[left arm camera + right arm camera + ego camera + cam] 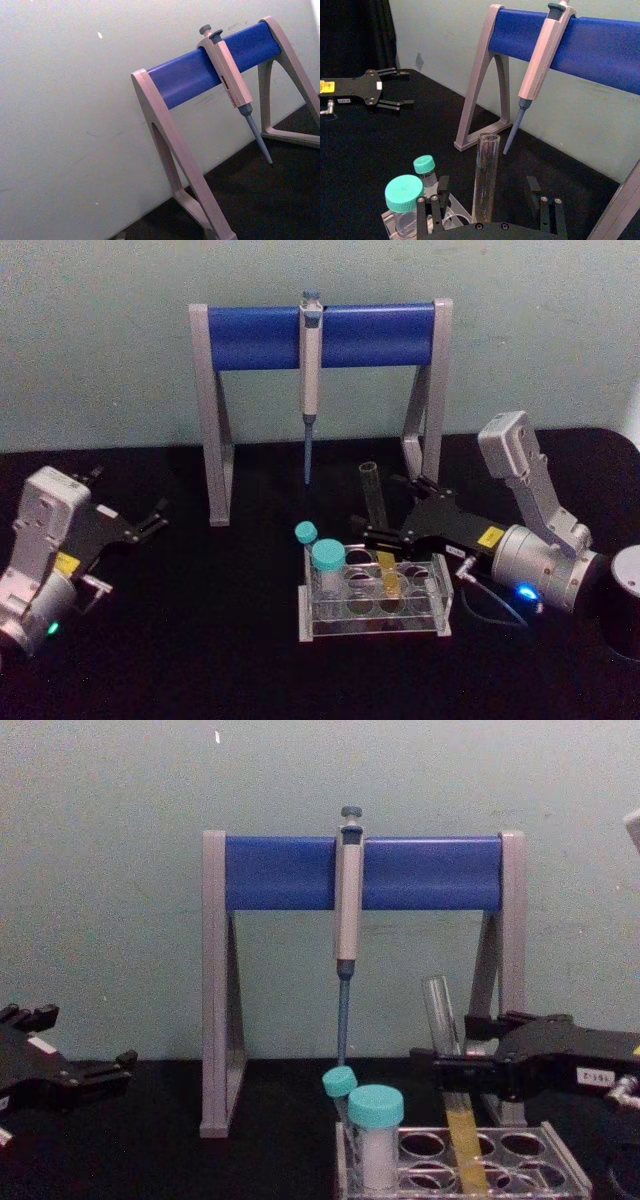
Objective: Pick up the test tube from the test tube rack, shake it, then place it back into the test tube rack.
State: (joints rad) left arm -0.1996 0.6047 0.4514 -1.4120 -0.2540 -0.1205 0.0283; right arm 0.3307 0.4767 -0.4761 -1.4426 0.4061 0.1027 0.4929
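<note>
Now: test tube stands in a hole of the test tube rack, yellow liquid low | right gripper just above the rack, fingers wide either side of the tube, not touching | left gripper well left of the rack, fingers apart.

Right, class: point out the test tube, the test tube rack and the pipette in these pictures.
test tube (441, 1015): chest view, on its clear upper glass.
test tube rack (372, 626): head view, on its front wall.
pipette (348, 900): chest view, on its grey body.
</note>
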